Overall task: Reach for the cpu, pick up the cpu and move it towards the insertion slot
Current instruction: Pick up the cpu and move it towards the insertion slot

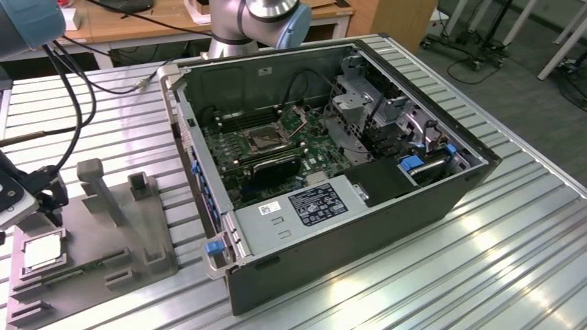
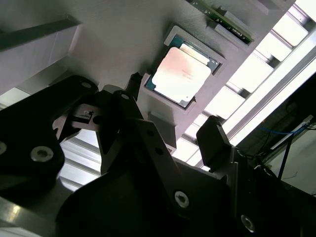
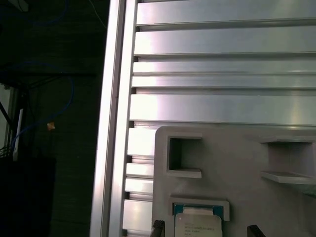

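The cpu (image 1: 41, 253), a thin square chip with a silvery-beige face, lies flat in a recess of the grey plastic fixture (image 1: 110, 227) at the exterior view's left. My gripper (image 1: 37, 206) hangs just above it, open. In both wrist views the cpu (image 2: 182, 74) (image 3: 197, 227) lies beyond the two black fingertips (image 2: 215, 133), which stand apart on either side of it without touching it. The gripper (image 3: 205, 233) holds nothing. The insertion slot (image 1: 261, 141), a dark square framed in silver metal, sits on the motherboard inside the open computer case.
The open computer case (image 1: 367, 227) stands mid-table on the ribbed aluminium tabletop (image 1: 513, 275). Upright grey fixture posts (image 1: 92, 179) rise close to the gripper. Black cables (image 1: 78, 89) hang near the arm. The table's edge (image 3: 116, 123) runs close to the fixture.
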Robot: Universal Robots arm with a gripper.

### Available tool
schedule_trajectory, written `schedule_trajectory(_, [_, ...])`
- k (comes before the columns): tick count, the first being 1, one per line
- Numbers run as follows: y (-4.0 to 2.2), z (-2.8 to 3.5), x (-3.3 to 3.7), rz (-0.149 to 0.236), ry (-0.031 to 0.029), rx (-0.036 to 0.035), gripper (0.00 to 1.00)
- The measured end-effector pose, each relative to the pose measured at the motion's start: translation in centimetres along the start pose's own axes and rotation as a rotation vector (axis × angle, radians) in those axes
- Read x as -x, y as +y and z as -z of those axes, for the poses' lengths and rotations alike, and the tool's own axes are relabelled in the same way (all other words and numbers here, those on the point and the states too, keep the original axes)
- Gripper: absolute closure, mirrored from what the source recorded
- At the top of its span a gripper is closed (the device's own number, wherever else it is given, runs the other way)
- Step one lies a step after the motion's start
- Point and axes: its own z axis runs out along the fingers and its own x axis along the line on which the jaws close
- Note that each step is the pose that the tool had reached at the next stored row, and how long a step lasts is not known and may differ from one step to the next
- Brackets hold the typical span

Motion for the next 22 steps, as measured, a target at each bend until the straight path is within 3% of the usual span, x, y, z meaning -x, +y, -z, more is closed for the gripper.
schedule_trajectory(8, [-0.03, -0.66, -0.01, 0.0, 0.0, -0.0005, 0.28])
schedule_trajectory(13, [-0.06, -1.51, 0.02, 0.0, 0.0, -0.0009, 0.28])
schedule_trajectory(22, [-0.75, -2.96, -0.09, 0.0, -0.0007, -0.0009, 0.28])
